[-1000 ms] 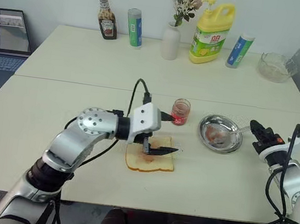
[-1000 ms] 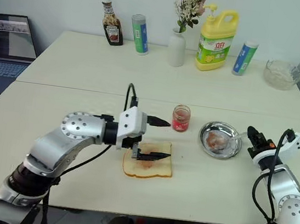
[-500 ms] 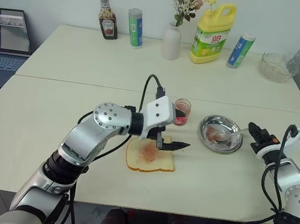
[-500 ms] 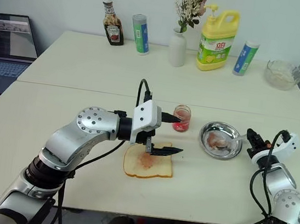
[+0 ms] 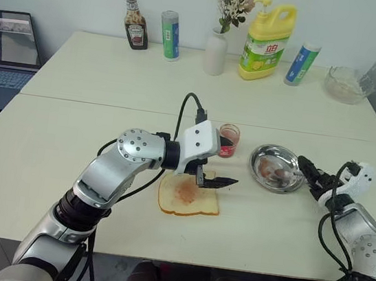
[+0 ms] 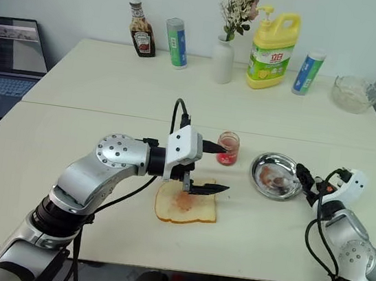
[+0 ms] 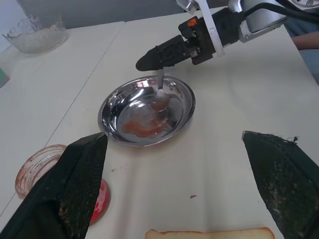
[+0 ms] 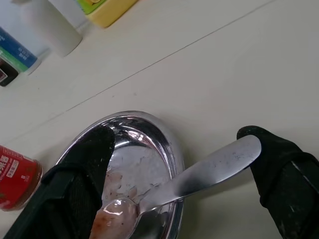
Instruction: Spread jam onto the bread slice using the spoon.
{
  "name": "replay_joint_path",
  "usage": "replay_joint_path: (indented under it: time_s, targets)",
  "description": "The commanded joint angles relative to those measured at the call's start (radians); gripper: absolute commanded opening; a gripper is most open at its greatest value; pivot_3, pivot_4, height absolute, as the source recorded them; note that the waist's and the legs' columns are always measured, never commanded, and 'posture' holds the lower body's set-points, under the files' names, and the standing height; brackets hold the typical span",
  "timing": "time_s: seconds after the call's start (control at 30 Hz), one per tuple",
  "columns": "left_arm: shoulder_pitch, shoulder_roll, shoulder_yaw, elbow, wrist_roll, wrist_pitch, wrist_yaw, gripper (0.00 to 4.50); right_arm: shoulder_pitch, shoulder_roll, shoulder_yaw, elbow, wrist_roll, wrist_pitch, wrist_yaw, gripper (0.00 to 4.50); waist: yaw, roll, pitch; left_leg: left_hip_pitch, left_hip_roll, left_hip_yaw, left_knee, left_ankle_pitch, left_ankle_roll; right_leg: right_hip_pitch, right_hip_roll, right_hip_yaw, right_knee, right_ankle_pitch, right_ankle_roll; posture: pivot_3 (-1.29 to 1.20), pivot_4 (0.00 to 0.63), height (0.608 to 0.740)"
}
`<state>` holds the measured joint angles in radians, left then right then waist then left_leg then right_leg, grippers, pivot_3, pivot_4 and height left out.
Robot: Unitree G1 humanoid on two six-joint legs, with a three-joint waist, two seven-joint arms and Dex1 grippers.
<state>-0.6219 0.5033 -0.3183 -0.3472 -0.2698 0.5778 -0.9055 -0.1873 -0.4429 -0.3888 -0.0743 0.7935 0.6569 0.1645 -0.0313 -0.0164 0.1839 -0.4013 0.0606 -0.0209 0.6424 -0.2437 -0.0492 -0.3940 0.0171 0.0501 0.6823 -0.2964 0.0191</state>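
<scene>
Left gripper [image 5: 221, 163] hovers mid-table over bread slice [image 5: 189, 197], fingers spread, empty. Right gripper [image 8: 184, 174] near right edge, fingers apart astride spoon [image 8: 189, 181] handle; bowl lies in steel dish [image 7: 115, 107]. Jam [image 5: 227, 140] jar just beside left gripper.

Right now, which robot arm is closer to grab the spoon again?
The right one, probably. Its tool is open around the spoon handle, which leans on the steel dish rim. The left tool hovers open above the bread slice, farther away.
</scene>
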Motion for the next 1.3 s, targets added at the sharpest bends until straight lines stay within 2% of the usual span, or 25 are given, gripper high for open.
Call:
replay_joint_path:
  time_s: [0.03,0.47,0.7,0.9,1.0,1.17,1.3]
  targets:
    - [-0.008,-0.008,-0.001,-0.017,0.006,-0.023,0.002,4.50,0.025,-0.037,0.045,-0.059,-0.081,-0.041,0.063,4.43,0.000,0.000,0.000,0.000,0.000,0.000,0.000,0.000,0.000,0.000,0.000,0.000,0.000,0.000,0.000,0.00,0.150,0.740]
    - [-0.002,-0.007,-0.001,-0.016,0.017,-0.039,0.001,4.50,0.054,-0.075,0.130,-0.076,-0.344,-0.253,0.174,4.43,0.000,0.000,0.000,0.000,0.000,0.000,0.001,0.000,0.000,0.001,0.000,0.000,0.000,0.000,0.000,0.00,0.150,0.740]
    - [-0.002,-0.010,0.009,-0.007,0.016,-0.043,0.005,4.50,0.016,0.013,0.022,-0.085,-0.227,-0.237,0.160,4.43,0.000,0.000,0.000,0.000,0.000,-0.001,0.001,0.000,0.000,0.002,0.000,-0.001,0.000,0.000,0.000,0.00,0.150,0.740]
    - [0.016,0.015,0.069,-0.009,0.009,-0.065,0.019,4.50,0.072,-0.063,0.036,-0.215,-0.202,-0.198,0.258,4.43,0.001,0.000,0.000,0.001,-0.001,-0.002,0.002,0.000,0.000,0.002,-0.001,-0.002,0.000,0.000,0.000,0.00,0.150,0.740]
    - [0.057,0.082,0.145,-0.006,0.010,-0.074,0.017,4.50,0.139,-0.158,0.029,-0.341,-0.153,-0.137,0.348,4.43,-0.001,0.000,0.000,0.001,0.000,-0.002,0.001,0.000,0.000,0.002,0.000,-0.002,0.000,0.000,0.000,0.00,0.150,0.740]
    - [0.168,0.248,0.266,-0.003,0.002,-0.068,-0.015,4.50,0.267,-0.330,-0.042,-0.497,-0.057,-0.055,0.495,4.43,-0.001,0.000,0.000,0.002,0.001,-0.002,0.001,0.000,0.000,0.003,0.000,-0.003,0.000,0.000,0.001,0.00,0.150,0.740]
    - [0.363,0.374,0.361,0.009,0.031,-0.170,-0.063,4.50,0.388,-0.432,-0.101,-0.536,-0.089,-0.096,0.651,4.43,0.001,0.000,0.000,0.003,0.000,-0.002,0.002,0.000,0.000,0.005,-0.001,-0.003,-0.001,-0.002,0.004,0.00,0.150,0.740]
